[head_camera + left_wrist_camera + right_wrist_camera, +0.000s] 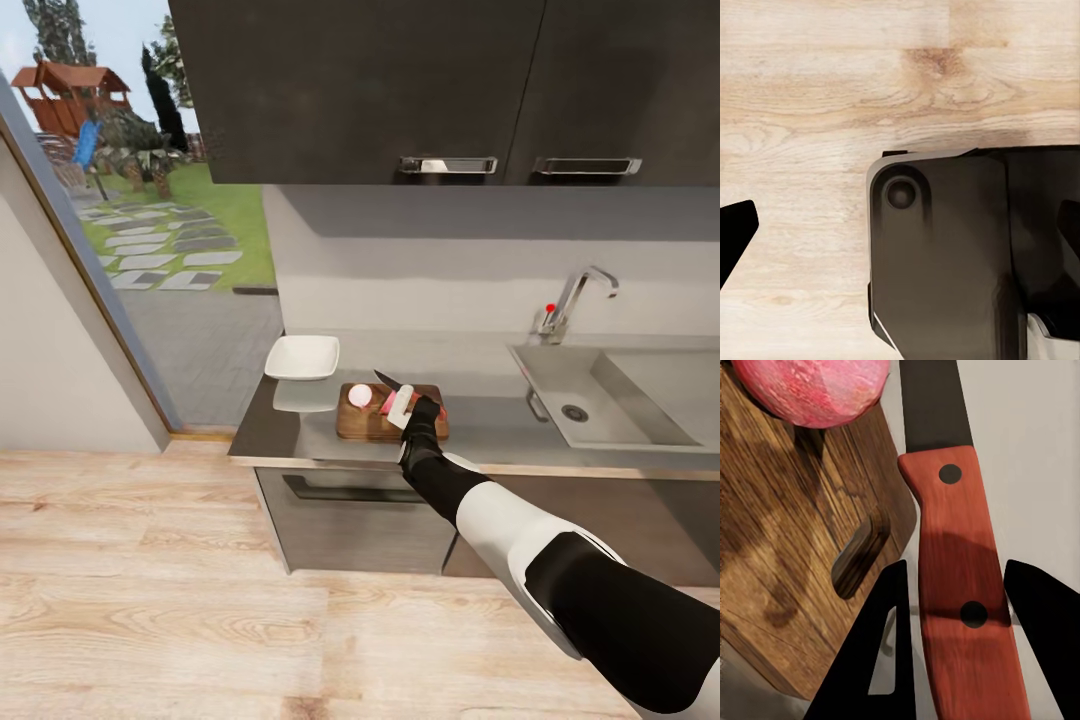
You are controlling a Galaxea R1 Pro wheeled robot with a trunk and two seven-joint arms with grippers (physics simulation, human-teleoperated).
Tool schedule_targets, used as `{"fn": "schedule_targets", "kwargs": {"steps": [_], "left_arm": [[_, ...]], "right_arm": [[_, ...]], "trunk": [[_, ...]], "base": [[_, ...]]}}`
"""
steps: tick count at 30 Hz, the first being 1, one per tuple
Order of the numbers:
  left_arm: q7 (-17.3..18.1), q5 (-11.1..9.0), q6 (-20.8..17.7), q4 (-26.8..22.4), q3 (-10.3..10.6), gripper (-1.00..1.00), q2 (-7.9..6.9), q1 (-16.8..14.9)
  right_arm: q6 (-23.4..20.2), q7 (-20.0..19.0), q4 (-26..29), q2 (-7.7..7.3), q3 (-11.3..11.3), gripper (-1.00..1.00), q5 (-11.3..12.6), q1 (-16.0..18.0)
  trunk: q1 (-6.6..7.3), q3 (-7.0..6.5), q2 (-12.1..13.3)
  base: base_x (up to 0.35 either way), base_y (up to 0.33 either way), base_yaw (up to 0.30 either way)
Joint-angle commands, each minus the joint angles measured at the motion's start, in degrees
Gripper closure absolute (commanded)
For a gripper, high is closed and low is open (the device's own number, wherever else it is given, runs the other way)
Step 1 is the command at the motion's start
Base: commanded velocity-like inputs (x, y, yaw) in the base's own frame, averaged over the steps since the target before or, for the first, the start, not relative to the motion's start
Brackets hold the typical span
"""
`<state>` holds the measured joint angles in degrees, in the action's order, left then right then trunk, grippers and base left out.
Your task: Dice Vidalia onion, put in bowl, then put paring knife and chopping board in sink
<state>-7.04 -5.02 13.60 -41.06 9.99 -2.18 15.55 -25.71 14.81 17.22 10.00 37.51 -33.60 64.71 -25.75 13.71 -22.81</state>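
At the knife: onion on the board, already cut in half

The Vidalia onion (360,396) is already out of the sink (600,400) and lies in two halves on the chopping board (365,424), near the end of the board closer to the bowl (301,357). That first step looks done. In the right wrist view one half of the onion (814,390) shows as a rounded pinkish body; cutting has started.

The right gripper (956,607) is at the paring knife (956,585). Its two dark fingers stand on either side of the red-orange handle, close to it, but I cannot tell whether they press on it or merely bracket it. The blade points away from the gripper, running along the board's edge beside the handle slot. In the head view the knife (393,384) is across the middle of the board, blade toward the onion.

The bowl stands empty on the countertop (480,430), just beside the board's left end. The left gripper (735,232) hangs over wooden floor, fingertips set wide apart, holding nothing.

Still left, by my reading: finishing the dicing, moving the pieces into the bowl, then putting knife and board in the sink.
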Motion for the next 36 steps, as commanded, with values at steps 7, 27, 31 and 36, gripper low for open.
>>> {"fn": "schedule_targets", "kwargs": {"steps": [7, 27, 31, 36], "left_arm": [[-0.51, -0.52, 0.12, -0.07, 0.46, -1.00, -0.10, 0.01], [-0.51, -0.52, 0.11, -0.07, 0.46, -1.00, -0.10, 0.01], [-0.51, -0.52, 0.11, -0.07, 0.46, -1.00, -0.10, 0.01], [-0.51, -0.52, 0.13, -0.07, 0.46, -1.00, -0.10, -0.01]], "right_arm": [[-0.48, 0.04, -0.06, 0.00, 0.37, 1.00, -0.24, 0.06], [-0.39, 0.13, 0.01, 0.00, 0.45, 1.00, -0.33, 0.06], [-0.39, 0.13, 0.01, 0.00, 0.45, 1.00, -0.33, 0.06], [-0.39, 0.13, 0.01, 0.00, 0.45, 1.00, -0.33, 0.06]], "trunk": [[-0.03, 0.25, -0.11], [-0.03, 0.31, -0.11], [-0.03, 0.31, -0.11], [-0.03, 0.31, -0.11]], "base": [[0.000, 0.000, 0.000], [0.000, 0.097, 0.000], [0.000, 0.034, 0.000], [0.000, 0.015, 0.000]]}}
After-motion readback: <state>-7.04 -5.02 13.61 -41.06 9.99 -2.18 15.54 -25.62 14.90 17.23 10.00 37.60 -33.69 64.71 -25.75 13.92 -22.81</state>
